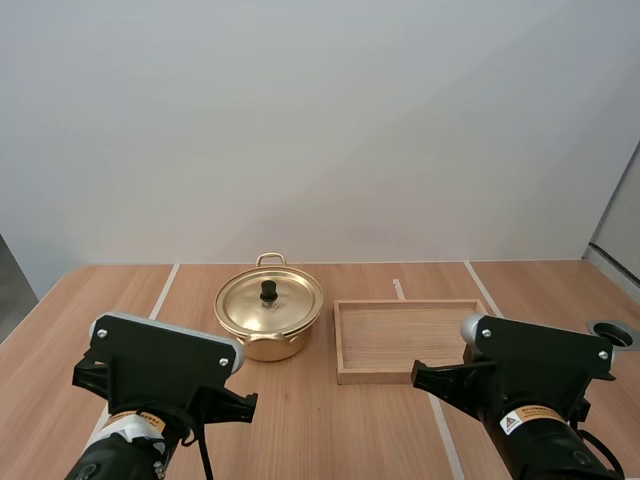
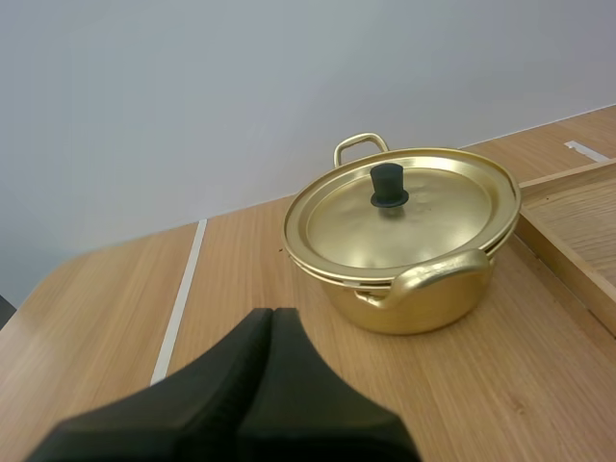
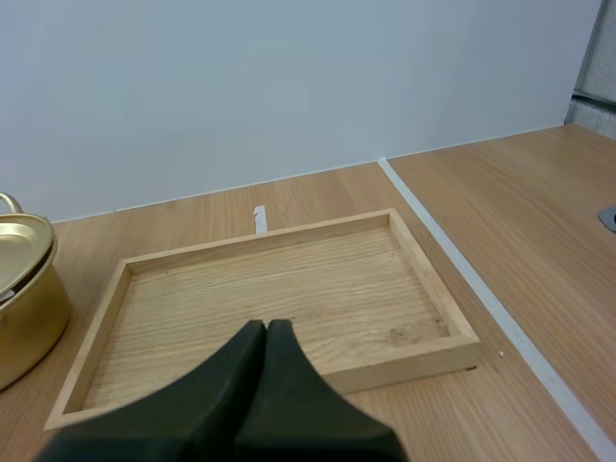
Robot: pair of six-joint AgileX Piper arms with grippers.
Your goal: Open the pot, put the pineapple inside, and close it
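We find the gold pot (image 1: 270, 346) at the centre of the high frame on the table (image 1: 120, 300). Its lid (image 1: 290, 305) is seated, so the inside is hidden. The left arm (image 1: 160, 370), lower left, covers the pot's near left edge. The right arm (image 1: 535, 370), lower right, covers the near right corner of the wooden tray (image 1: 345, 340). Both arms sit low, pointing forward. The left gripper (image 2: 272, 316) is pressed together on nothing, aimed at the pot and apart from it. The right gripper (image 3: 267, 327) is likewise together and empty, at the tray's near rail; we cannot tell whether it touches.
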